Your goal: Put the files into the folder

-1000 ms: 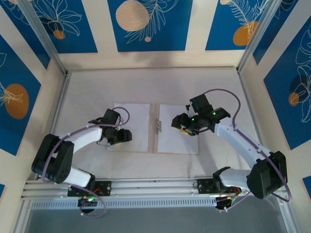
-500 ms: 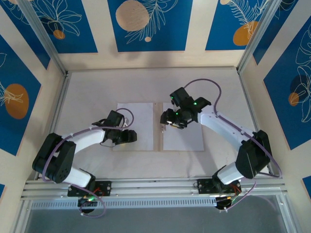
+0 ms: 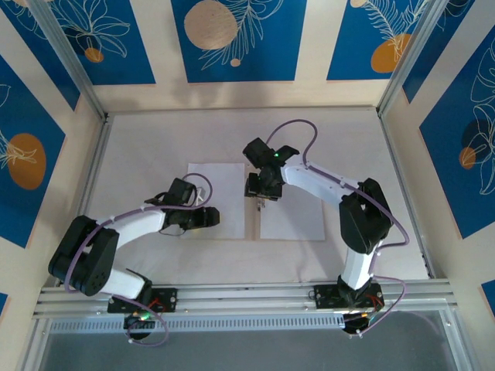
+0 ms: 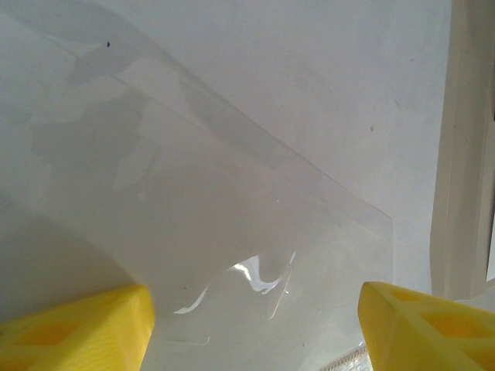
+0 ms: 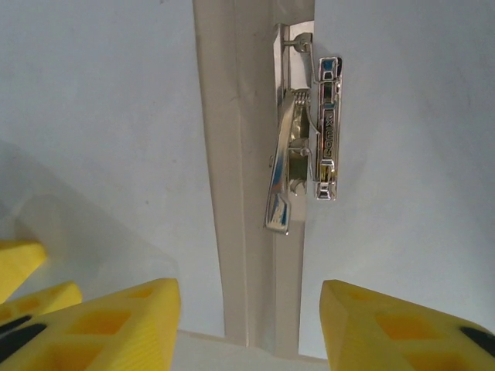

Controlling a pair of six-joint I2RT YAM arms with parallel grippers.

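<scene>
Metal clip (image 5: 303, 147) lies before the open right tool (image 5: 249, 309), which has swung left. Left tool (image 4: 255, 309) hangs open above the folder (image 3: 292, 221).

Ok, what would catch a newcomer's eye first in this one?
The open folder lying flat mid-table draws the eye first, both arms bent over it. The right gripper hovers open just short of the shiny metal clip at the spine, while the left gripper stands open over a thin glossy sheet on the folder's left half.
</scene>
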